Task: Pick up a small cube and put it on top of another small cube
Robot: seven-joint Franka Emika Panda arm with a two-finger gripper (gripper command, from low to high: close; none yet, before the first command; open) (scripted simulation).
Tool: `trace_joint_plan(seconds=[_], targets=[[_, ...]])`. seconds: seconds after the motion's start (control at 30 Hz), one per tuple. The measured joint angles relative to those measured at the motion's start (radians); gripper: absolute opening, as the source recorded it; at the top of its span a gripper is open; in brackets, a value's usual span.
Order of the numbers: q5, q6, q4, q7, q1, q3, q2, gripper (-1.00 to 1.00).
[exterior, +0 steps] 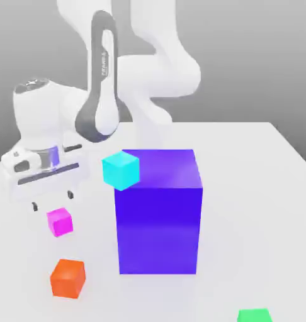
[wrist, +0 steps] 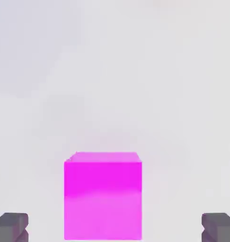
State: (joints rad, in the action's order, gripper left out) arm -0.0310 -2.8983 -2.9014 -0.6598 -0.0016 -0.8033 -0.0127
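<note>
Judging from its plain faces and tiny size, the magenta cube (exterior: pixel 59 221) should handle as a light, rigid block that will neither squash nor bend, though its smooth sides could let it slip if the pinch lands off-centre or near an edge. The sensible hold is across two opposite vertical faces, about mid-height, with the pads flat against them so the cube stays level for stacking. It rests on the white table (exterior: pixel 256 188), toward the exterior view's left, well apart from the green cube (exterior: pixel 254 315), which sits at the lower edge toward the exterior view's right. Between them rises the big purple-blue block (exterior: pixel 158 214), with a cyan cube (exterior: pixel 121 170) at its upper corner on the exterior view's left; whether the two touch I cannot tell. An orange cube (exterior: pixel 68 277) lies near the magenta one, on the side nearer the camera. The gripper (exterior: pixel 51 199) hangs just above and behind the magenta cube with its fingers spread wide and nothing between them yet. In the hand view the magenta cube (wrist: pixel 102 196) sits squarely between the two dark fingertips (wrist: pixel 11 227), with clear gaps on both sides, an alignment the exterior view does not reveal. That wider view supplies the layout instead: the tall block standing across the route to the green cube, and the remaining height above the magenta one.
</note>
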Motion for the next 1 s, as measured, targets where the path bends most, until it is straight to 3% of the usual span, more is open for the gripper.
trace_joint_plan(seconds=[0.5, 0.9, 0.93, 1.0], targets=[[-0.456, -0.056, 0.057, -0.336, -0.158, 0.265, -0.152, 0.00], [-0.802, -0.178, 0.081, -0.590, -0.427, 0.631, -0.269, 0.00], [-0.826, -0.190, 0.083, -0.609, -0.451, 0.662, -0.278, -1.00], [-0.826, -0.189, 0.083, -0.609, -0.451, 0.662, -0.278, -1.00]])
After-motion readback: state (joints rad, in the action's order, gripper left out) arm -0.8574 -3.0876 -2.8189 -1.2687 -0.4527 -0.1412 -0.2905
